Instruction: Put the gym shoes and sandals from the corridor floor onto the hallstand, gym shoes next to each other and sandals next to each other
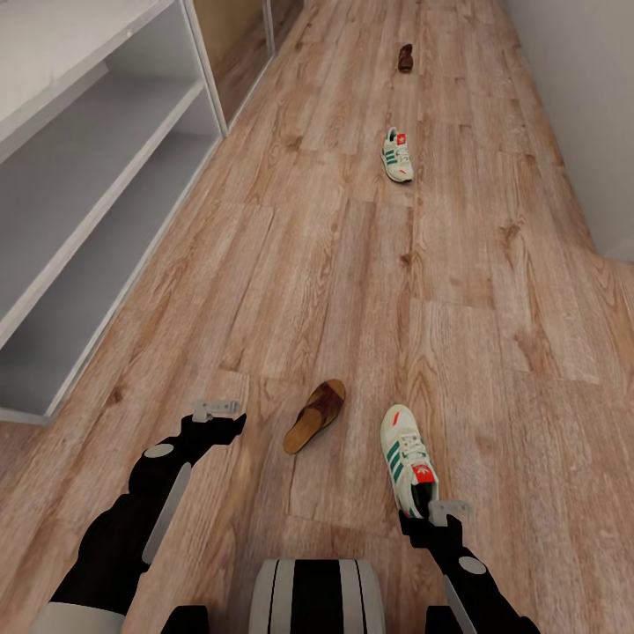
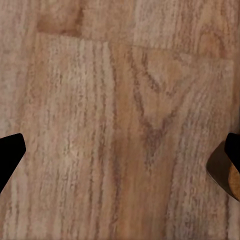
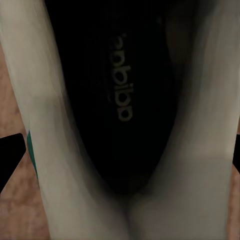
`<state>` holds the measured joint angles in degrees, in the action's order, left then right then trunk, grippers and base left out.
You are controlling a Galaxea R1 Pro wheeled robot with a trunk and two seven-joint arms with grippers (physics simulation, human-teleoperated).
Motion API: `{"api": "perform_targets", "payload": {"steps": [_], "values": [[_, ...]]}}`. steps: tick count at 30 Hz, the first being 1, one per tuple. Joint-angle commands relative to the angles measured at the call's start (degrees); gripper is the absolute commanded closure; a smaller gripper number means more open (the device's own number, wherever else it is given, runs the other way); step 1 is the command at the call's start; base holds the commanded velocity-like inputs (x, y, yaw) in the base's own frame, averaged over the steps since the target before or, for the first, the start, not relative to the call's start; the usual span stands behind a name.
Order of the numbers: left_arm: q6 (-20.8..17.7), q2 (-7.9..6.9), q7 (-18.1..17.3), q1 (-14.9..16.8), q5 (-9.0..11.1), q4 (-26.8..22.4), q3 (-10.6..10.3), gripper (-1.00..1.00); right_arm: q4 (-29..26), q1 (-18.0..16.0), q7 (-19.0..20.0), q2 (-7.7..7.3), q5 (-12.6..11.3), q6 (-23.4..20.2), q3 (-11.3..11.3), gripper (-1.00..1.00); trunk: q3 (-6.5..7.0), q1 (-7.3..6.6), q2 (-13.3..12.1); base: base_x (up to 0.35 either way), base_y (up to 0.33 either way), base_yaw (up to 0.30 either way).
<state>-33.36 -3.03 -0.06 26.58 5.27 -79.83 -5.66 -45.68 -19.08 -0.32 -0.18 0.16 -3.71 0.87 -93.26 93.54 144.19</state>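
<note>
**R gripper over near sneaker, L gripper over bare floor**

Our right gripper (image 1: 438,511) sits right at the heel end of the near gym shoe (image 1: 408,458), a white sneaker w/ green side stripes and a red tongue patch, toe pointing away from us. In the right wrist view we look straight down into that shoe's dark opening (image 3: 120,100), white collar walls either side, and the two dark fingertips (image 3: 10,155) show at the frame edges, spread wide outside the collar, nothing pinched.

Our left gripper (image 1: 216,410) hangs over the wood-grain corridor floor (image 1: 493,264), fingers (image 2: 10,152) spread apart and holding nothing. Just to its right, btw. the two grippers, lies a brown sandal (image 1: 315,416), tan footbed showing.

Well ahead of both grippers the second gym shoe (image 1: 397,155) lies on the floor, and farther still the second sandal (image 1: 405,58). The white hallstand (image 1: 97,176) runs along the wall ahead and to the left of the left gripper.
</note>
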Motion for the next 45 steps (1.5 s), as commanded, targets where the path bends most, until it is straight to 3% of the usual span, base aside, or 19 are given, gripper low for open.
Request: {"api": "perform_targets", "payload": {"steps": [1, 34, 43, 45], "values": [[-0.29, -0.04, 0.15, 0.01, 0.54, -0.06, -0.05, -1.0, -0.11, 0.01, -0.03, 0.0, 0.02, -0.34, 0.01, 1.0, -0.03, -0.01, 0.01, 0.0, 0.0, 0.0], [-0.41, -0.18, 0.24, 0.01, 0.62, 0.97, 0.03, -1.0, -1.36, 0.01, -0.29, 0.01, 0.1, -1.02, 0.19, 1.0, -0.03, -0.01, 0.01, 0.0, 0.0, 0.0], [-0.66, -0.16, 0.31, -0.02, 0.61, 1.73, -0.01, -1.0, -10.1, 0.01, -0.24, -0.06, 0.18, -1.41, 0.19, 1.0, -0.03, -0.01, 0.01, 0.0, 0.0, 0.0], [-0.71, -0.18, 0.32, -0.03, 0.63, 1.8, 0.01, -1.0, -13.62, 0.01, -0.22, -0.04, 0.19, -3.42, 0.11, 1.0, -0.03, -0.01, 0.01, 0.0, 0.0, 0.0]]}}
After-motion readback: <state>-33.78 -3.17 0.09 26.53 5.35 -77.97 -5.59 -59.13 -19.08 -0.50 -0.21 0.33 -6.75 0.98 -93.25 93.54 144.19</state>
